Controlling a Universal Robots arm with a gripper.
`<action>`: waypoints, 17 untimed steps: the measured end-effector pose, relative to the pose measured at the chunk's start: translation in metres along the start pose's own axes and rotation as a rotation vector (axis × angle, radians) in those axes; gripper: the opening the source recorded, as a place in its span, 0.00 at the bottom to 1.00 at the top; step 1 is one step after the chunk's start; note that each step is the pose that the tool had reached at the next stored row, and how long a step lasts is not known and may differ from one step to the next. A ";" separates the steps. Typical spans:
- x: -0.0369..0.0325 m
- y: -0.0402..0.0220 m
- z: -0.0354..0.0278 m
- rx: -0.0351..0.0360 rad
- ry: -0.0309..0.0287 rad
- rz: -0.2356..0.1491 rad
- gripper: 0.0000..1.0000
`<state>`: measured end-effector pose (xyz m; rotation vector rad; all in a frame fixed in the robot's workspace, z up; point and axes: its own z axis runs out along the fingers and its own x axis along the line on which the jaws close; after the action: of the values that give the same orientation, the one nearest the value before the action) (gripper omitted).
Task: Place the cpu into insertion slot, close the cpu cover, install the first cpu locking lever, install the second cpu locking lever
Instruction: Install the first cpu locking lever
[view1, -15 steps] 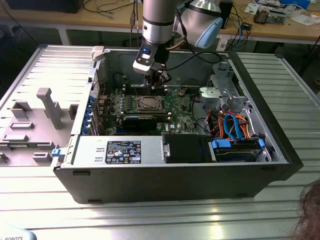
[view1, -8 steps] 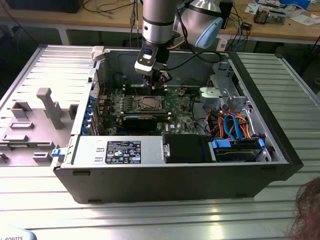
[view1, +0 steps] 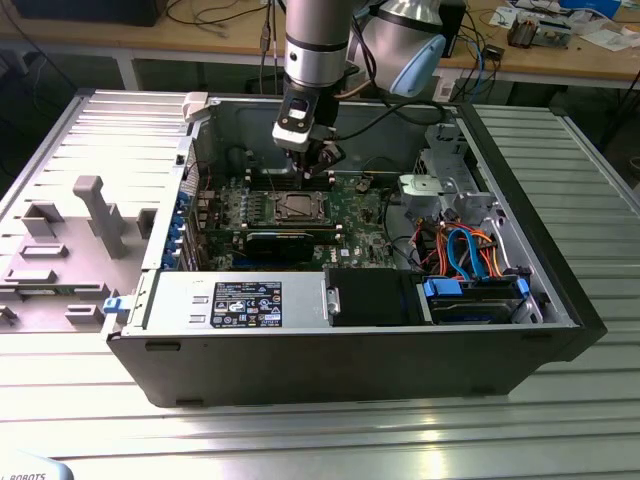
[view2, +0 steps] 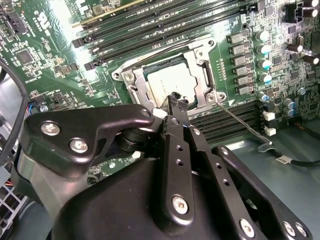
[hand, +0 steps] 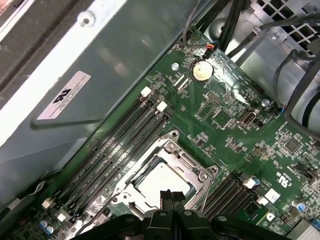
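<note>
Inside the open grey metal computer case (view1: 350, 372), on the green circuit board (hand: 225, 120), the small square silver-grey cpu (hand: 161, 181) lies flat in the square, silver-framed insertion slot (view1: 300, 207). The thin silver cpu cover (view2: 202, 67), a frame plate with a square window, lies down around the chip, whose dull top shows through the window. The arm's black gripper (hand: 171, 196) sits right at the socket's edge, its two fingers pressed together with nothing between them. Whether the tips touch the metal cannot be told. A thin wire locking lever (view2: 240, 122) angles out from the socket's corner across the long black memory slots (hand: 120, 135). The case stands on a ribbed metal table (view1: 300, 440).
</note>
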<state>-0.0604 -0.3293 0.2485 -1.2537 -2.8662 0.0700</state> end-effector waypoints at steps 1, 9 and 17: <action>0.0000 0.0000 0.0000 -0.0001 -0.0002 -0.005 0.11; 0.0000 0.0000 0.0000 -0.0004 -0.0028 -0.061 0.11; 0.0000 0.0000 0.0000 -0.0006 -0.0044 -0.096 0.11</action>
<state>-0.0604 -0.3293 0.2485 -1.1159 -2.9249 0.0709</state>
